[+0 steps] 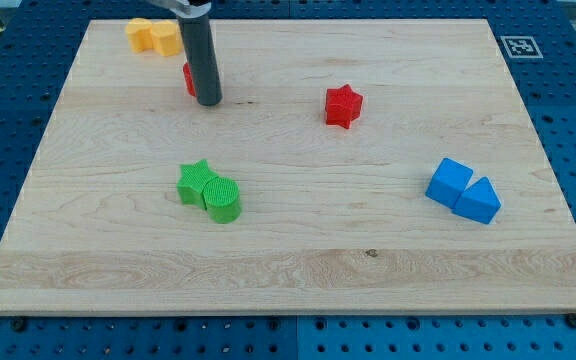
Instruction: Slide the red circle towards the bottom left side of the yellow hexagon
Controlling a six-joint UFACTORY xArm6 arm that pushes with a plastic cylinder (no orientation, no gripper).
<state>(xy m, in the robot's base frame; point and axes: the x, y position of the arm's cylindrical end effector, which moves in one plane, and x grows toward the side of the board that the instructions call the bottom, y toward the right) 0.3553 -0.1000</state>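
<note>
The red circle is mostly hidden behind my rod; only its left edge shows. My tip rests on the board just to the right of it and seems to touch it. The yellow blocks lie at the view's top left, above and left of the red circle. Two yellow pieces sit side by side there; the right one is partly hidden by the rod, and I cannot tell which is the hexagon.
A red star sits right of centre. A green star and a green cylinder touch each other at lower centre-left. A blue cube and a blue triangular block sit at the right. The wooden board lies on a blue pegboard table.
</note>
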